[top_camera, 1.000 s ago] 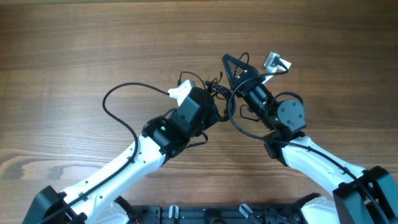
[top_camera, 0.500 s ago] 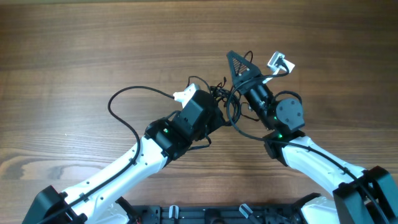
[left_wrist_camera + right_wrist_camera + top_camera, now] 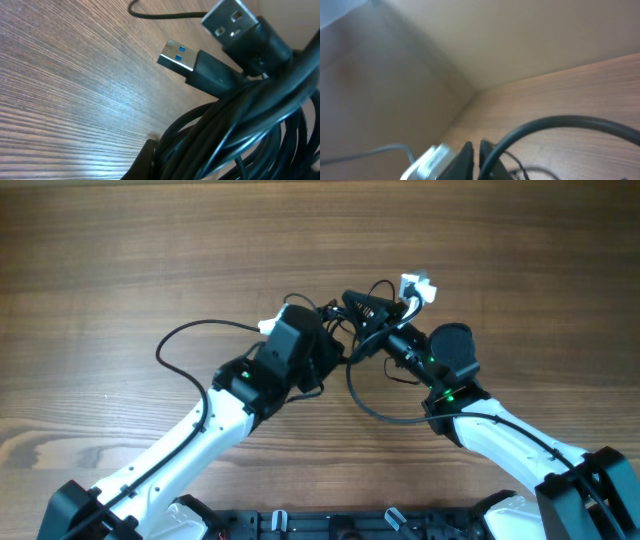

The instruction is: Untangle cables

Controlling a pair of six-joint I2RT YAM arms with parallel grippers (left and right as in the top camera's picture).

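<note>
The cables (image 3: pixel 337 320) are a small knot of thin black cords between my two grippers at mid-table. The left wrist view shows a thick bunch of these cables (image 3: pixel 240 130) pressed against my left finger (image 3: pixel 145 162), with two USB plugs (image 3: pixel 182 55) sticking out above the wood. My left gripper (image 3: pixel 322 332) is shut on that bunch. My right gripper (image 3: pixel 356 302) points left at the knot from the right. Its tips (image 3: pixel 476 155) stand almost together, with only a thin slit and nothing visible in it. A black cable (image 3: pixel 555 125) arcs away beside the right finger.
A thicker black arm cable loops out to the left (image 3: pixel 165 352) of my left arm. Another hangs in a loop (image 3: pixel 372 405) under my right wrist. A dark rail (image 3: pixel 300 525) runs along the table's front edge.
My right gripper has swung left and down toward the knot. My left gripper has shifted a little left and back with the cables, and the left cable loop moved with it.
</note>
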